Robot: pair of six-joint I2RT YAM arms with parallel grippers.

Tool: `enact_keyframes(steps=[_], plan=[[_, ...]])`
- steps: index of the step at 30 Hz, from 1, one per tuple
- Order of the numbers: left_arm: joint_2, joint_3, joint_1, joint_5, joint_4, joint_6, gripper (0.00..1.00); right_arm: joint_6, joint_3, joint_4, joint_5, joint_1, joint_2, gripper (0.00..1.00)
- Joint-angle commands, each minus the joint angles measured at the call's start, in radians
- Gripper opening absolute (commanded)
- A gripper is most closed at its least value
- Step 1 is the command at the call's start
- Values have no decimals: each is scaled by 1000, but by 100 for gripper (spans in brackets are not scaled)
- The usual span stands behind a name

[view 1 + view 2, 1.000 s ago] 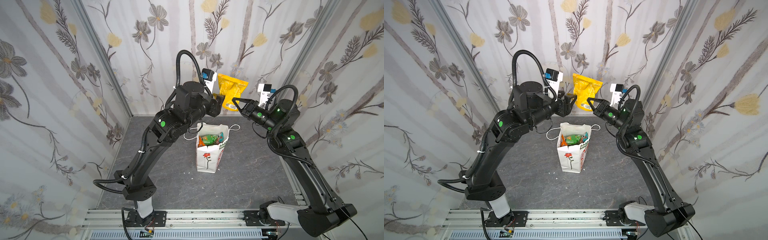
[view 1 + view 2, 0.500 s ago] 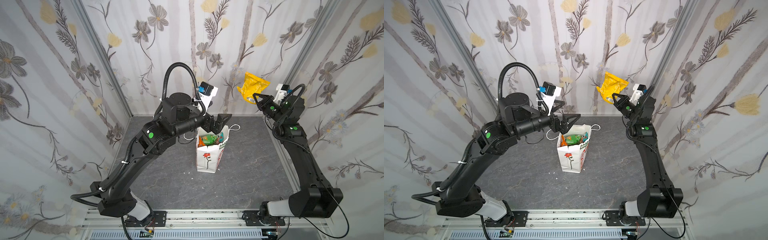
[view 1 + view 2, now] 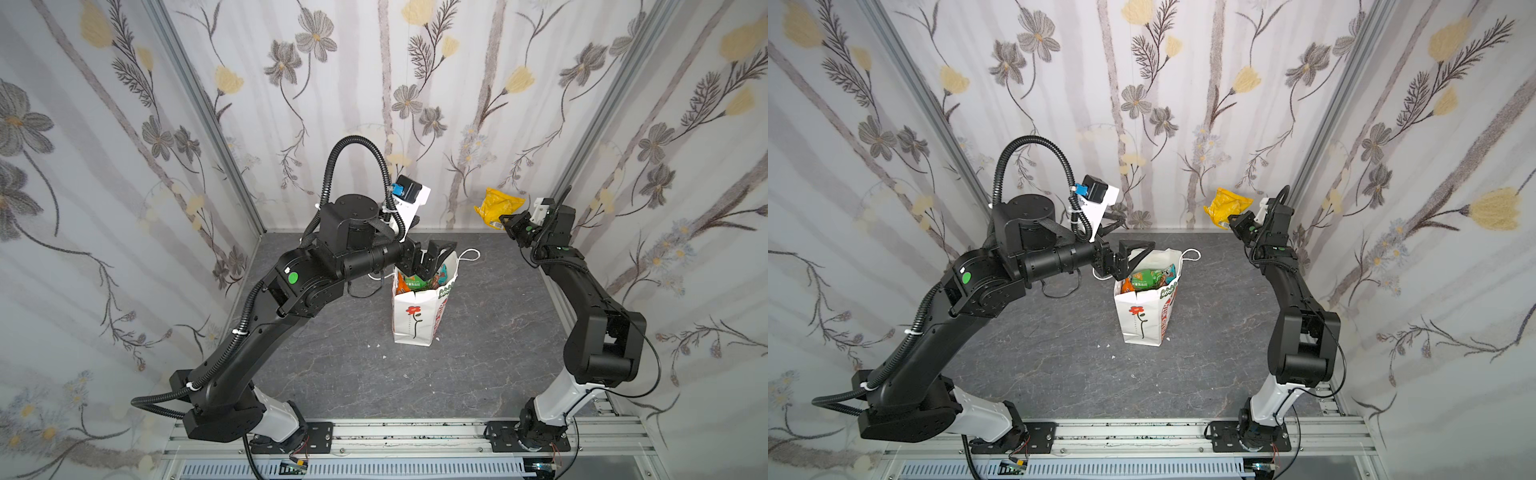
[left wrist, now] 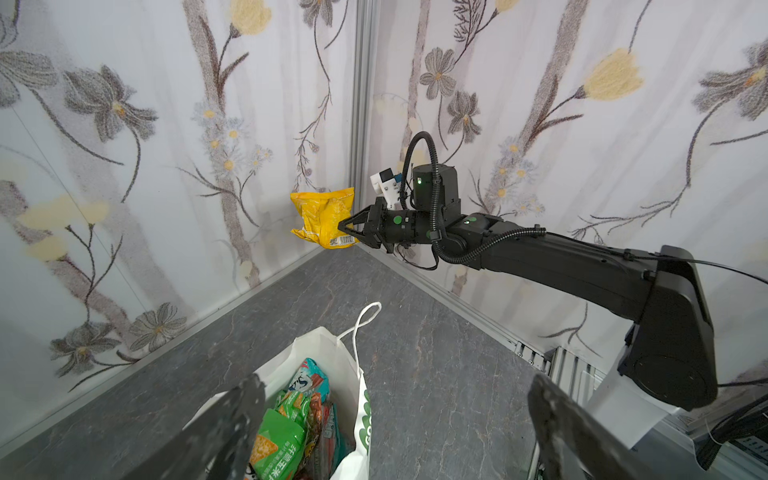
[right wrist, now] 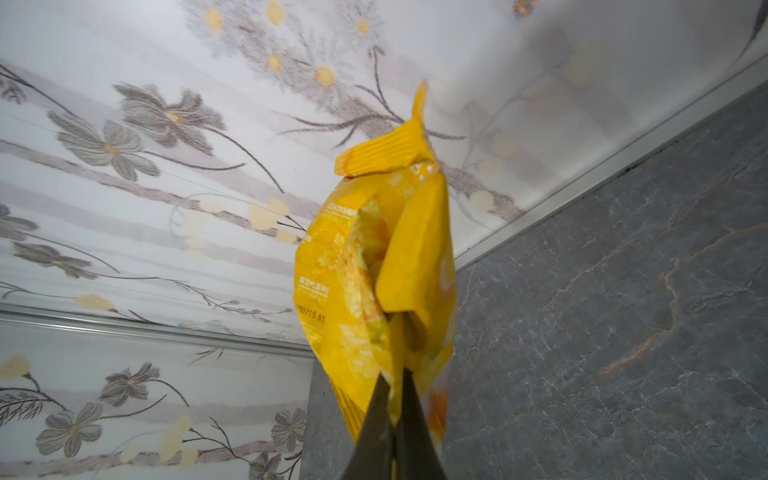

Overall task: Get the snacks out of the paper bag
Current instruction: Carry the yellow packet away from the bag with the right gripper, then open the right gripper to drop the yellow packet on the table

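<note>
The white paper bag [image 3: 415, 320] [image 3: 1142, 320] with a red flower stands upright mid-floor, its mouth open. Several snacks [image 3: 415, 282] [image 3: 1148, 278] fill it; the left wrist view shows a green packet [image 4: 278, 444] and a teal one [image 4: 305, 380] inside the bag [image 4: 316, 345]. My left gripper [image 3: 434, 259] [image 3: 1133, 259] [image 4: 397, 380] hangs wide open and empty just over the bag's mouth. My right gripper [image 3: 500, 217] [image 3: 1229, 218] [image 4: 343, 226] [image 5: 395, 378] is shut on a yellow packet [image 3: 496, 203] [image 3: 1227, 205] [image 4: 324, 216] [image 5: 374, 257], held in the air near the back right corner.
Flower-patterned walls close in the back and both sides. A white cord handle [image 3: 469, 253] droops off the bag's far side. A thin black cable [image 3: 361, 291] hangs in a loop from my left arm, left of the bag. An aluminium rail [image 3: 374, 432] runs along the front.
My left gripper let go of the yellow packet, opened wide and dropped to the bag's mouth. My right gripper carried the packet away to the right back corner.
</note>
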Motion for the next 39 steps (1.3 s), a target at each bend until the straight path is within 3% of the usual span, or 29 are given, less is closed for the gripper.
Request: enact_keyframes(steps=[1,6,17,25,27,31,39], plan=[[3,11,-2,-48,-52,-22,100,-31,20,12,15,6,59,0],[14,34,0,-75,-71,-42,100,-103,104,-92,22,30,190,0],[28,54,0,-127,-133,-47,100,-131,207,-159,24,94,432,0],[19,16,0,-153,-153,-53,100,-144,244,-192,70,99,490,0],[21,15,0,-151,-154,-56,100,-152,270,-230,96,98,498,9],[24,12,1,-147,-149,-63,100,-152,300,-275,97,96,502,38],[40,12,-1,-148,-153,-95,100,-172,339,-334,147,77,420,60]])
